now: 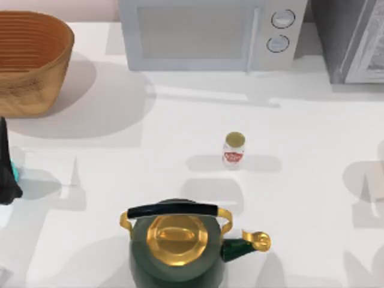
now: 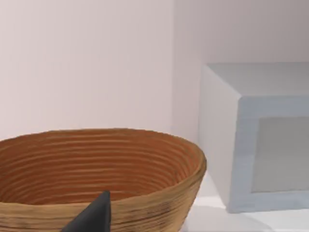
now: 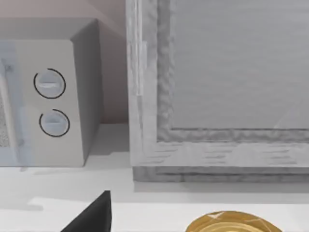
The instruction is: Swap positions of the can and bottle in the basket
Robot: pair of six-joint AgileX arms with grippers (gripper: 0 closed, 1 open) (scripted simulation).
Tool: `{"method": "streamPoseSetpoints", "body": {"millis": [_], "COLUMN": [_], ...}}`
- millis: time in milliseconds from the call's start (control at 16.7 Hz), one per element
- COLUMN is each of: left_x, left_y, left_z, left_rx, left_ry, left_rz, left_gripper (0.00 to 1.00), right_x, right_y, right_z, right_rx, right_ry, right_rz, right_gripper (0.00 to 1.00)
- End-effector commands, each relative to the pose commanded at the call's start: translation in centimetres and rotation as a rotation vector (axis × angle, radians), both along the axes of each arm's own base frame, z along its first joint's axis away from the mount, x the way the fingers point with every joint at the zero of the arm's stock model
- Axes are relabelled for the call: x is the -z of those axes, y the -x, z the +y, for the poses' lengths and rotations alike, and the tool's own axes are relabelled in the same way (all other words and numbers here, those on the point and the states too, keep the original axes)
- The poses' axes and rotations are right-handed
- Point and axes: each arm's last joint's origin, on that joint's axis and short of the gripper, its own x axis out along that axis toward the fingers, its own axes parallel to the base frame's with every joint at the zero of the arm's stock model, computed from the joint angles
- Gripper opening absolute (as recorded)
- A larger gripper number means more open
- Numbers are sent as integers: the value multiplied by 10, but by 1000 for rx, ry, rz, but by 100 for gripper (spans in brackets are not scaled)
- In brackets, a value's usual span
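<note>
White tabletop point(image 1: 300, 138) is bearing the can point(image 1: 233, 150), standing upright just behind the kettle point(image 1: 177, 252), well apart from the basket point(image 1: 30, 60). Left gripper point(image 1: 6, 174) is hovering in front of the basket beside a cyan bottle point(image 1: 14, 171); its jaw state cannot be told

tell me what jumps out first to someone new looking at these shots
The green-and-gold kettle dominates the table's near edge, with the small red-labelled can standing alone mid-table behind it. The wicker basket sits at the far left, beside the microwave, and the left gripper hangs at the left edge.
</note>
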Motion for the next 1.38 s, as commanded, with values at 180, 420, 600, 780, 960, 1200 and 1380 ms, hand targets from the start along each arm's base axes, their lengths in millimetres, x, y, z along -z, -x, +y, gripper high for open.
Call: {"method": "streamPoseSetpoints", "body": {"millis": [180,420,600,780,960,1200,1380], "left_x": [32,48,48,47,44,44,55], "left_y": [9,11,11,10,5,-13,-31], "left_z": [2,3,3,3,5,9,15], "left_rx": [-84,-122,-122,-121,-123,-118,-114], "left_ry": [-5,-9,-9,-10,-15,-29,-38], "left_rz": [24,40,40,38,32,49,109], "left_gripper": [100,100,100,100,100,100,100], "right_x": [0,0,0,0,0,0,0], "right_y": [0,0,0,0,0,0,0], "right_z": [0,0,0,0,0,0,0], "right_rx": [0,0,0,0,0,0,0], "right_ry": [0,0,0,0,0,0,0], "right_rz": [0,0,0,0,0,0,0], "right_gripper": [100,100,100,100,100,100,100]}}
